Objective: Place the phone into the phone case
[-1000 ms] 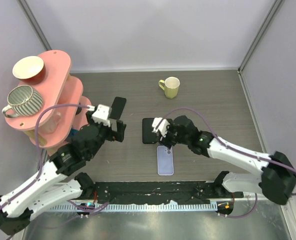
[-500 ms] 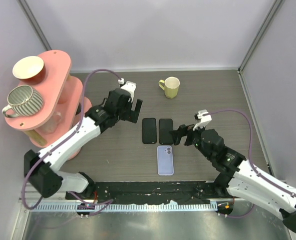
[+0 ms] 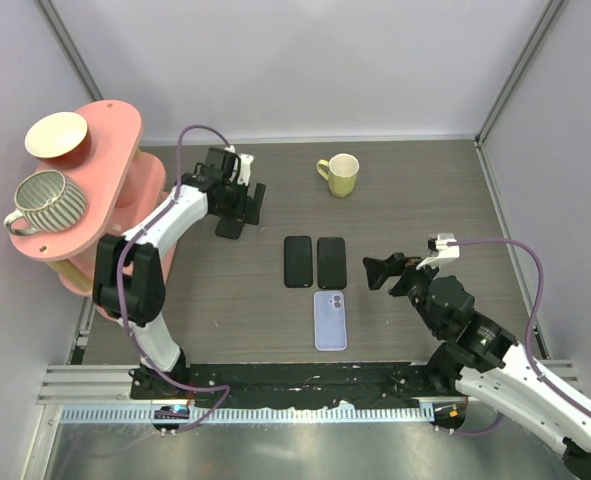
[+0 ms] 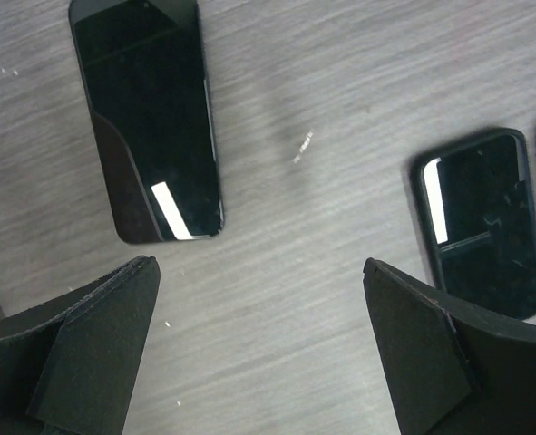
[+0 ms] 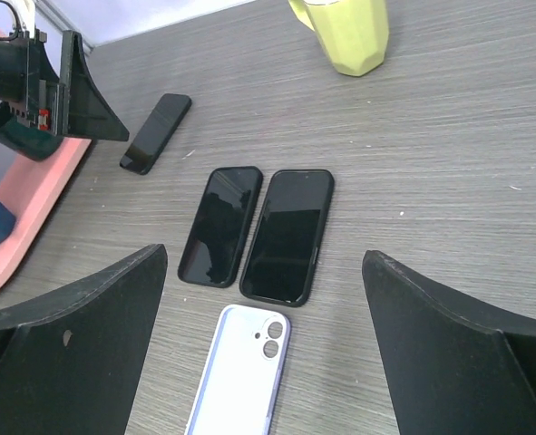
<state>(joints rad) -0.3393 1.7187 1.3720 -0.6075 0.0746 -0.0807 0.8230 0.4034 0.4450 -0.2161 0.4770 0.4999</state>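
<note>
The left gripper (image 3: 240,203) has its fingers wide apart and holds nothing. It hangs over the wooden table (image 3: 425,190). The lone black phone (image 4: 148,118) lies flat just ahead of its left finger, with the screen up, and the finger does not touch it. Ahead of its right finger, the wrist view shows nearly the whole of another dark phone.

The right gripper (image 3: 375,272) is also spread wide and holds nothing. In front of it, between its two fingers as its wrist camera sees them, two black phones lie side by side, very close or touching: the left phone of the pair (image 5: 220,225) and the right phone of the pair (image 5: 288,234). The lavender phone case (image 5: 238,370) lies flat on the table, nearer to this gripper than the pair and just beside them, with its camera opening toward them. A yellow-green mug (image 5: 345,32) stands upright well beyond the pair.
</note>
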